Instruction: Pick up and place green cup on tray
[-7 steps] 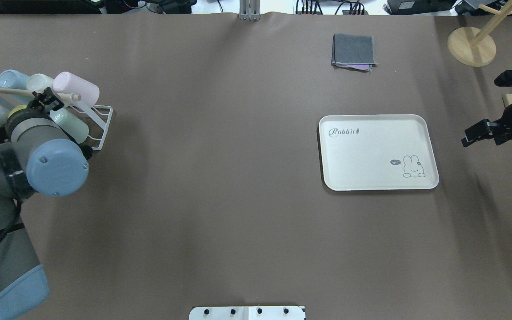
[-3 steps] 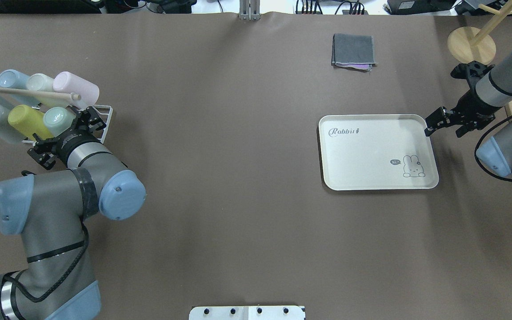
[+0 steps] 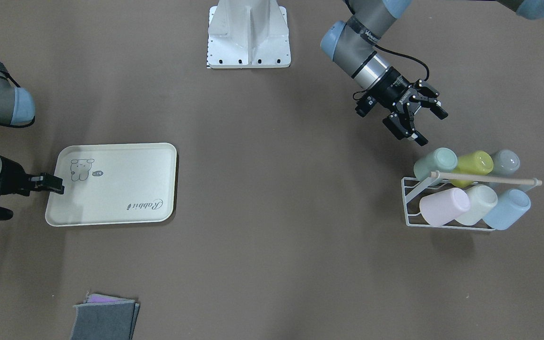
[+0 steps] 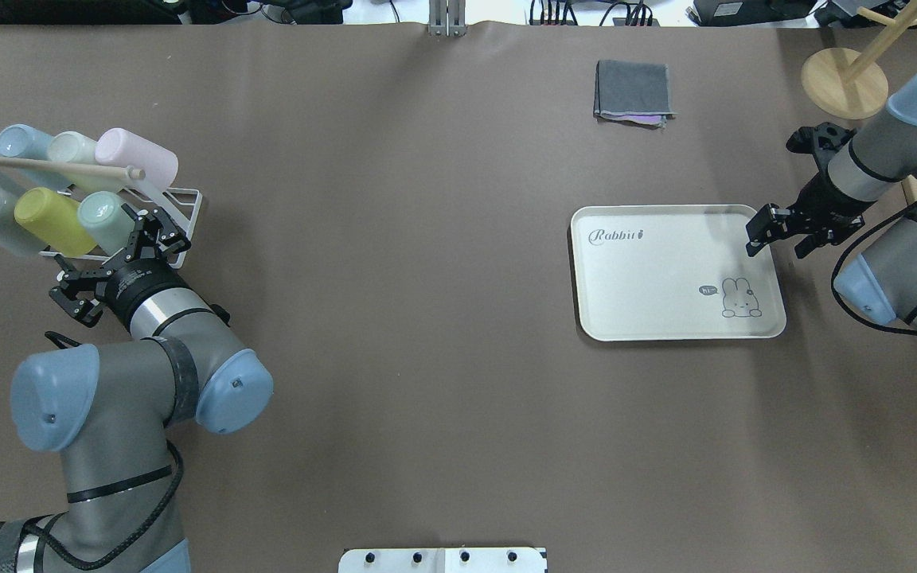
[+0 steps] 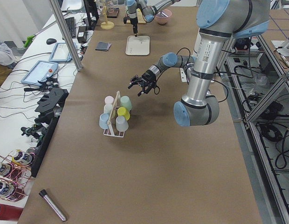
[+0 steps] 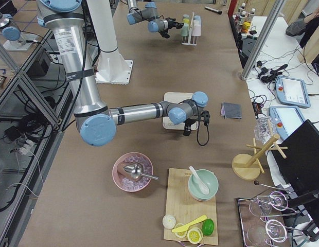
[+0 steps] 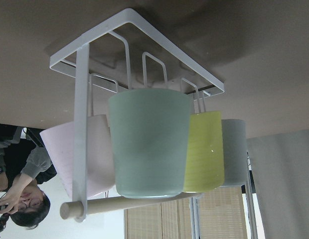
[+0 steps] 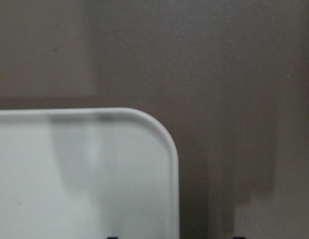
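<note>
front view: the left gripper (image 3: 431, 127) hangs empty with its fingers spread, just short of the green cup (image 3: 435, 163). the cup lies tilted in a wire rack (image 3: 406, 200) by the right edge of the view, touching a yellow cup (image 3: 475, 163). the tray (image 3: 121, 189) lies bare in the left half. overhead: a second ago the left wrist sat over the rack and partly hid the cup. it has since drawn back toward the near edge and turned to face the cup. the right gripper (image 3: 21, 198) has swung in from the right edge to the tray's far right corner, fingers apart. left side view: gripper and cup are near but not touching. right side view: nothing stands on the tray. left wrist view: the cup fills the centre, so the approach looks lined up and the grasp not yet made. right wrist view: only the tray's rounded corner shows, so that arm may crowd the placing spot.
</note>
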Controlling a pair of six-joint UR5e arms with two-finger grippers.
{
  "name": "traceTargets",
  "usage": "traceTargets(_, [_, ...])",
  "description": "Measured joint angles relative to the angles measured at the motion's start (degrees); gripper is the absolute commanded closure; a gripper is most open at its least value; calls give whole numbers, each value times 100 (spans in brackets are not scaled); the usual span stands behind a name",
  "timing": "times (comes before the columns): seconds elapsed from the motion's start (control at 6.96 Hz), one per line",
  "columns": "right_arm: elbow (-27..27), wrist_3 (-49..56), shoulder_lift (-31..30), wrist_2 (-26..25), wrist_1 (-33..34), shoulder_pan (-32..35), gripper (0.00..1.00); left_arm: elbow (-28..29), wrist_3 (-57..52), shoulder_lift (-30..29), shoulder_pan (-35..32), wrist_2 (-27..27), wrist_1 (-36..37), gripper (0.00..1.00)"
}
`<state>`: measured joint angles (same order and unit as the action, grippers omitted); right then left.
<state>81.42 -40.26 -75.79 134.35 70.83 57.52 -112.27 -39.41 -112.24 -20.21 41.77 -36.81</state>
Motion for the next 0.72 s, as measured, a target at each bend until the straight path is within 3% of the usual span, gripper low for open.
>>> traceTargets(0.29, [-2, -46, -2, -10, 1, -56, 47, 222, 74, 25, 147, -175, -80, 3])
traceTargets(0.43, [1, -50, -11, -7, -1, -59, 50, 370, 82, 24, 169, -221, -221, 3])
traceTargets(0.72, [5, -52, -31, 0, -12, -58, 70, 654, 89, 108, 171, -318, -607, 3])
